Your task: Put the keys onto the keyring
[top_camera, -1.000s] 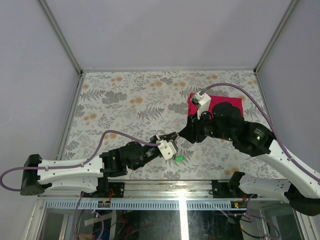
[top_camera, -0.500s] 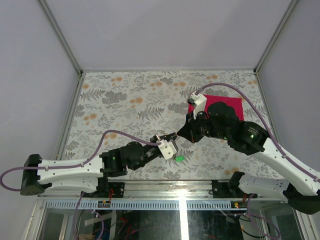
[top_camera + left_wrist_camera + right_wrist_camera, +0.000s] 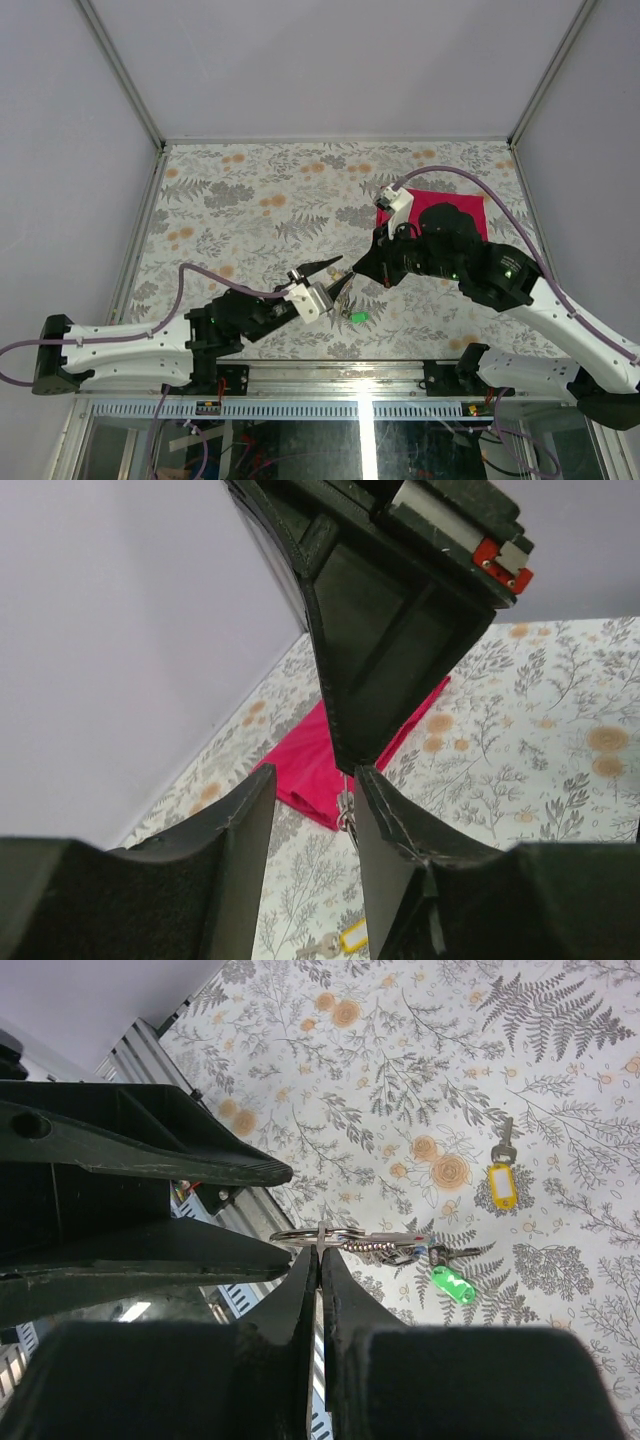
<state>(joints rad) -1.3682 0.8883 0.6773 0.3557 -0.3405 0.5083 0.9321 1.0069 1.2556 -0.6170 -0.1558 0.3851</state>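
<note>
Colours around my pink-red cloth (image 3: 465,208)

The table cover (image 3: 250,200) under the cloth is white, printed with grey fern leaves and orange flowers. Off the cloth, one key (image 3: 502,1185) has a yellow head and another key (image 3: 452,1285) a bright green head. The keyring (image 3: 300,1235) is silver. My left gripper (image 3: 312,780) and my right gripper (image 3: 318,1252) are black. The walls (image 3: 300,60) behind the cloth are pale lilac.

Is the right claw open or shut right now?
Shut. The right claw pinches the keyring, fingertips together, in the right wrist view.
</note>
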